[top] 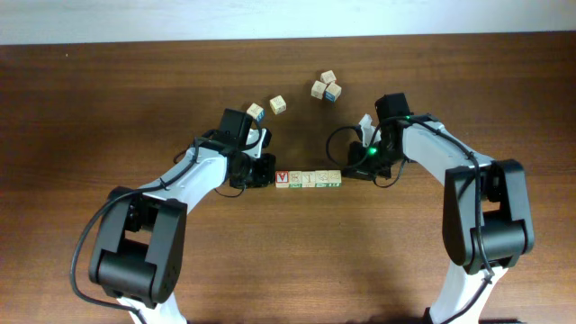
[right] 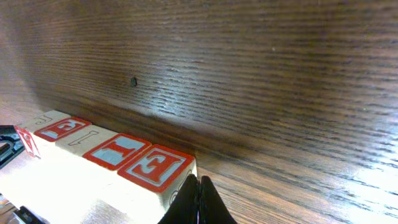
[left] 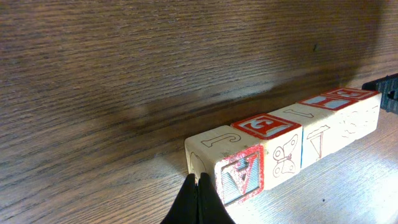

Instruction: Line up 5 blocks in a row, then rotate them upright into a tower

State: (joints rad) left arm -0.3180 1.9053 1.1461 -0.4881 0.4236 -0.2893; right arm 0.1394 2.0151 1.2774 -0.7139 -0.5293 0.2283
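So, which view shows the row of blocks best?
Overhead: the whole row shows, end to end. Left wrist sees it foreshortened from one end; right wrist shows mainly its tops, lower part cropped.

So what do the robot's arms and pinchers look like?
The left arm and right arm are both white with chunky black joints. Black cables loop beside them. A tiny green light glows near the right wrist. The left gripper and right gripper are black, with thin pointed fingers.
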